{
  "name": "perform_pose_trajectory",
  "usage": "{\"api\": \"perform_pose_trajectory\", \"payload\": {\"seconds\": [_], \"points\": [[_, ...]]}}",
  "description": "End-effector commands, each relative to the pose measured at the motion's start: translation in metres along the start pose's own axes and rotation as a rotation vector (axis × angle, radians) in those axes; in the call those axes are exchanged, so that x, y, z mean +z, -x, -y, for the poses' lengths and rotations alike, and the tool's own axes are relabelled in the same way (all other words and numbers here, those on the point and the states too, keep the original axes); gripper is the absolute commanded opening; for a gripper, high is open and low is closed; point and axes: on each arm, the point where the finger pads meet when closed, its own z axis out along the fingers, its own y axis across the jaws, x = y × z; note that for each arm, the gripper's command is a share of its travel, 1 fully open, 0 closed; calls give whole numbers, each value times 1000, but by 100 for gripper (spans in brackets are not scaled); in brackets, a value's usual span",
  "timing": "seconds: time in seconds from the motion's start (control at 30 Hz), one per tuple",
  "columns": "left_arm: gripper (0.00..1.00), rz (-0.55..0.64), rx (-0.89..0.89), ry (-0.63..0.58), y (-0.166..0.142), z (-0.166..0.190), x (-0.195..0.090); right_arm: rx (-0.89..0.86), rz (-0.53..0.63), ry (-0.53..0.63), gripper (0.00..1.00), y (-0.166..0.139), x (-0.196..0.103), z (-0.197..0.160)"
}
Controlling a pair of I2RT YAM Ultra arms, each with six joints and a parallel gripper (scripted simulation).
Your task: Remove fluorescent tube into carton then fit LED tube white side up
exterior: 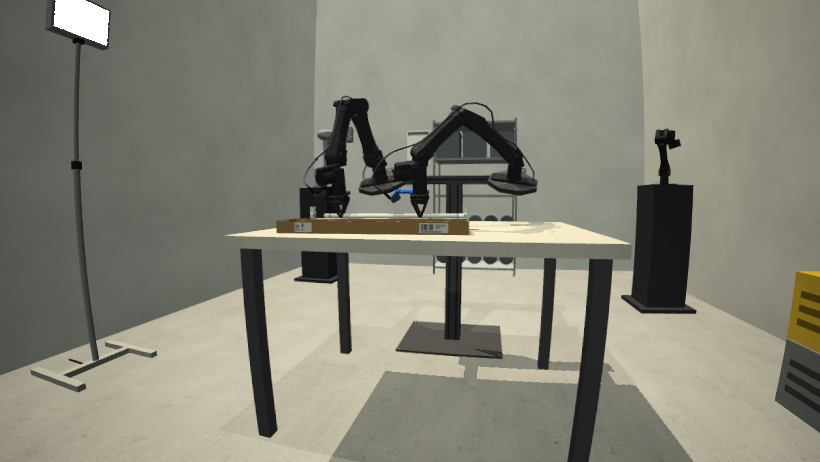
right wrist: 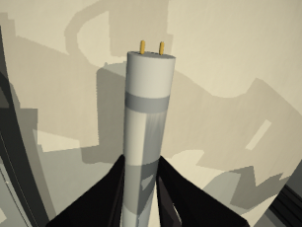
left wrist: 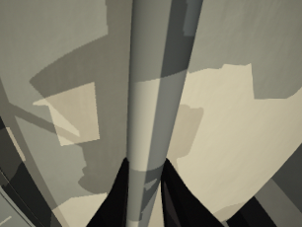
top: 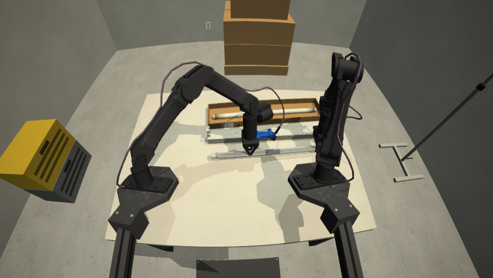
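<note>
Two claws, one LED tube pinched between their fingers.
The left claw (top: 250,151) (exterior: 420,212) (left wrist: 145,163) grips the LED tube (top: 227,154) (exterior: 375,215) (left wrist: 148,118) (right wrist: 146,133) partway along; the right claw (exterior: 340,212) (right wrist: 140,161) pinches it near one end, where two pins (right wrist: 142,47) show. Beyond the claws on the one desk (top: 223,207) (exterior: 436,241) lies one light fixture (top: 223,132); behind that, one carton (top: 223,106) (exterior: 372,226) with one old fluorescent tube (top: 296,111) inside.

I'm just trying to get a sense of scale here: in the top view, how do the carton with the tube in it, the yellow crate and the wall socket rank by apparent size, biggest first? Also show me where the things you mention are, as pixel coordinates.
1. Yellow crate (top: 20,141)
2. Open carton (top: 263,101) (exterior: 367,226)
3. Wall socket (top: 208,24)
</note>
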Motion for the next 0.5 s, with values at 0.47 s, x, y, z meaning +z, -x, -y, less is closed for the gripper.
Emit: {"api": "perform_pose_trajectory", "payload": {"seconds": [0.47], "points": [[11,61,25,19,19,-1,-28,21,-3,-13,11,1,0,6]]}}
